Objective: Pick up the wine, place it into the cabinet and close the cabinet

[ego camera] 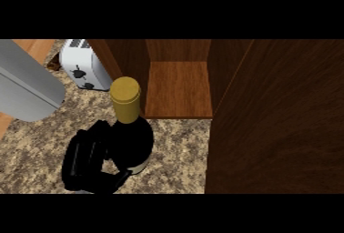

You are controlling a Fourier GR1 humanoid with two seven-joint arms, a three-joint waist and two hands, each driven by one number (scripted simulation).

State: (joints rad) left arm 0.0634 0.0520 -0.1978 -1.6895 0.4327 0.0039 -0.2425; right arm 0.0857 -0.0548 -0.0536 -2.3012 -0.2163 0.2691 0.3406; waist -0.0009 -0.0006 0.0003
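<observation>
While left hand (87,161) fingers curl round it | wine (131,132): dark bottle, gold cap

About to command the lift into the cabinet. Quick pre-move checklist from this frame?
1. Grasp: black hand curled round the dark wine bottle with gold-capped neck: ok.
2. Which hand it is: cannot tell; its forearm is hidden.
3. Bottle upright: ok.
4. Brown wooden cabinet open, shelf bare where visible: ok.
5. Open cabinet door stands right of the bottle, close to the path: cannot tell clearance.
6. White toaster sits behind-left, apart from the bottle: ok.
</observation>
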